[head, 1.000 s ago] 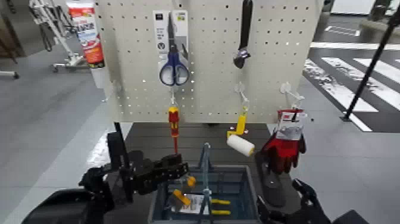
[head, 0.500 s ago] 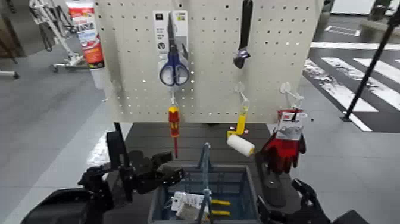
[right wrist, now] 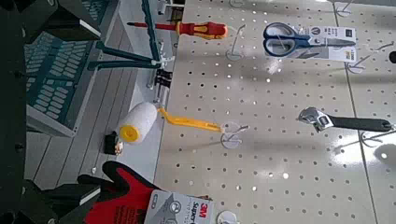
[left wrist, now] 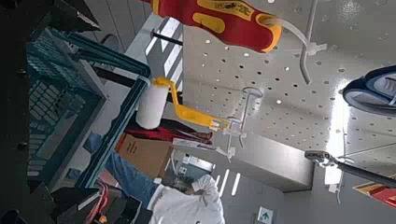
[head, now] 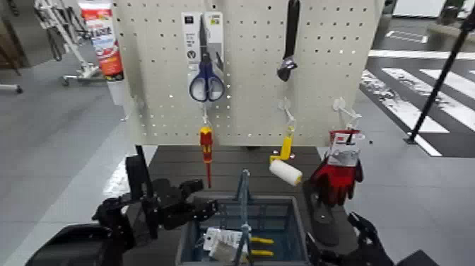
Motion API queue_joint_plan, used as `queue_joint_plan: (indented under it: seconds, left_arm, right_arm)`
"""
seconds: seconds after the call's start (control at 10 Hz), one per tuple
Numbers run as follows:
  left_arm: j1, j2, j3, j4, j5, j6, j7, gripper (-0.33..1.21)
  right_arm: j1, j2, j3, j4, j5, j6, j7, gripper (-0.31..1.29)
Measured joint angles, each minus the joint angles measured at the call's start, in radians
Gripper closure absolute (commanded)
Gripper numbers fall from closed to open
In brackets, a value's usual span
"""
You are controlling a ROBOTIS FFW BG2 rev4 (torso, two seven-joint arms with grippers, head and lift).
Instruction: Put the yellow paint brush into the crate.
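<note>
The yellow paint brush [head: 225, 250] lies inside the crate [head: 185, 240], left of its handle bar, so the placing seems done. The left tool [head: 200, 200] hangs wide and empty just above the crate's left rim. The right tool [head: 353, 237] waits beside the crate; its opening I cannot tell.

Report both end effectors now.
Left end effector: open, empty, at the crate's left rim.
Right end effector: parked low right of the crate; cannot be told.
</note>
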Motion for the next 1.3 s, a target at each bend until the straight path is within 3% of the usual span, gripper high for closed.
queue_joint_plan:
  seconds: [0.3, 0.5, 1.3]
  left_arm:
    - [0.045, -0.001, 0.000, -0.072, -0.080, -0.036, 0.091, -0.14]
    - [0.101, -0.019, 0.007, -0.119, -0.127, -0.098, 0.195, -0.14]
    - [0.371, -0.109, -0.060, -0.173, -0.124, -0.542, 0.694, -0.13]
  right_arm:
    - [0.004, -0.001, -0.004, -0.003, 0.000, -0.003, -0.001, 0.14]
    - [0.006, -0.002, -0.006, -0.005, -0.001, -0.006, -0.001, 0.14]
    - [0.028, -0.005, -0.021, -0.012, -0.013, -0.030, -0.010, 0.14]
